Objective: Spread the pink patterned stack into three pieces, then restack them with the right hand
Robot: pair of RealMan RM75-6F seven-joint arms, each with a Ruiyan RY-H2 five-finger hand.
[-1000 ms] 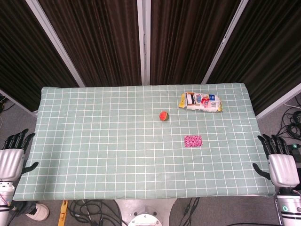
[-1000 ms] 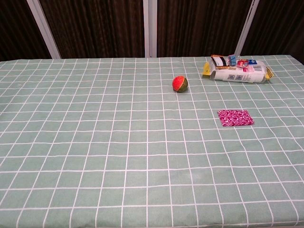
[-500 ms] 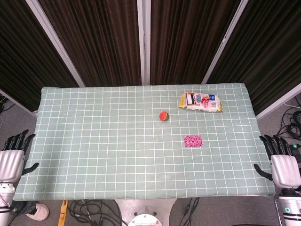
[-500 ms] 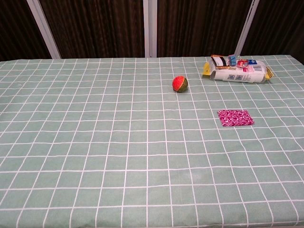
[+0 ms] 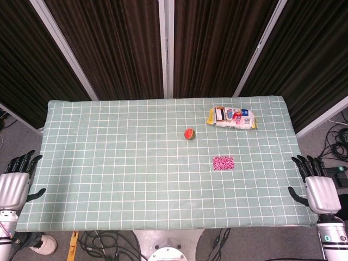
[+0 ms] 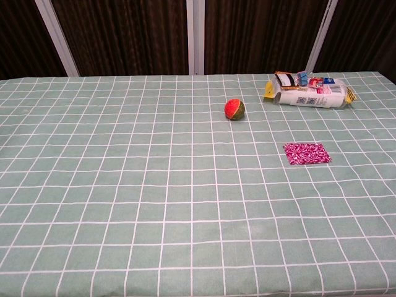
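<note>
Since the pink stack [image 5: 223, 162] lies flat and whole on the right half of the green checked table [image 5: 109, 163], with neither hand on it, no step of the task looks begun; the approach is the step in hand. The right hand [image 5: 318, 190] sits off the table's right edge, well apart from the stack, fingers spread and holding nothing. The left hand [image 5: 13, 182] sits off the left edge, fingers likewise apart and empty. A red-and-green ball [image 5: 189, 134] rests beyond the stack toward the middle, and a snack pack [image 5: 231, 117] lies near the far edge; both are well apart from it.

The next move, by my judgement, calls for the right hand to reach in over the table and press lightly on the top piece to slide it off. Thin flat pieces may drag together.

The chest view shows neither hand. How many pieces the stack holds cannot be told, as its edges are too small to read. Both arms are cut off by the frame.
</note>
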